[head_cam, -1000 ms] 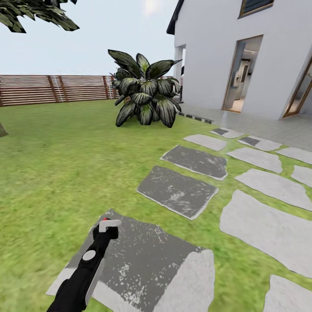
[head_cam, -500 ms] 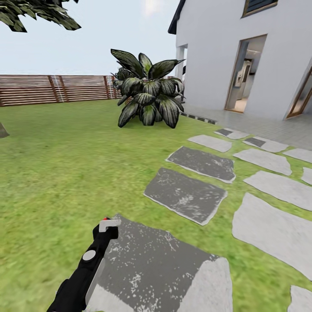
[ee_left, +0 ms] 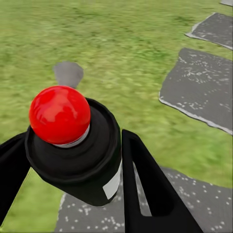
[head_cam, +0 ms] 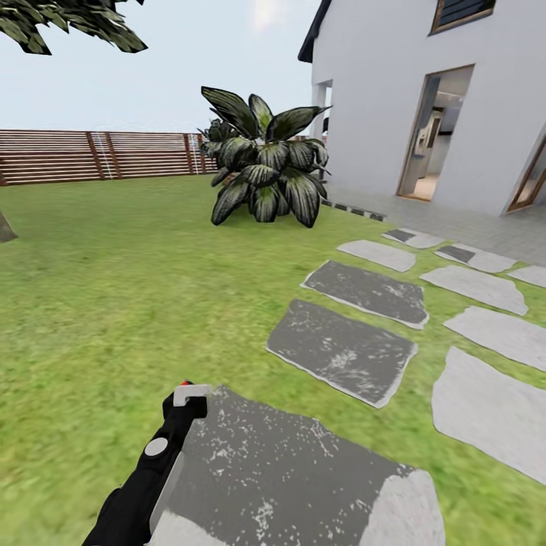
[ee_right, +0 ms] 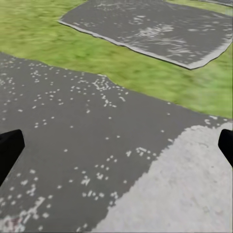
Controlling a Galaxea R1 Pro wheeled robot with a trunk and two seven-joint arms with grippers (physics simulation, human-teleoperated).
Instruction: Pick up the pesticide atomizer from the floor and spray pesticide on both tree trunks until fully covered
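Note:
In the left wrist view the pesticide atomizer (ee_left: 77, 148), a black bottle with a round red cap and a small white label, sits between the two black fingers of my left gripper (ee_left: 75, 141), which is shut on it. The head view shows that left gripper (head_cam: 188, 397) low at the left, over the edge of a grey paving stone (head_cam: 288, 470), with the atomizer's red spot (head_cam: 186, 384) at its tip. My right gripper (ee_right: 116, 145) is open, its fingertips far apart above paving stone. Tree foliage (head_cam: 68, 23) hangs at the top left, and a trunk base (head_cam: 4, 227) shows at the left edge.
A broad-leaved low plant (head_cam: 265, 171) stands ahead, near the corner of the white house (head_cam: 409, 98). A brown slat fence (head_cam: 98, 155) closes the lawn's far side. Grey stepping stones (head_cam: 345, 349) run to the right toward a paved terrace. Open grass (head_cam: 114, 288) lies to the left.
The whole head view has shifted: plant, house and stones have slid right, so the camera has turned left. My left gripper keeps the atomizer at the same spot in the picture.

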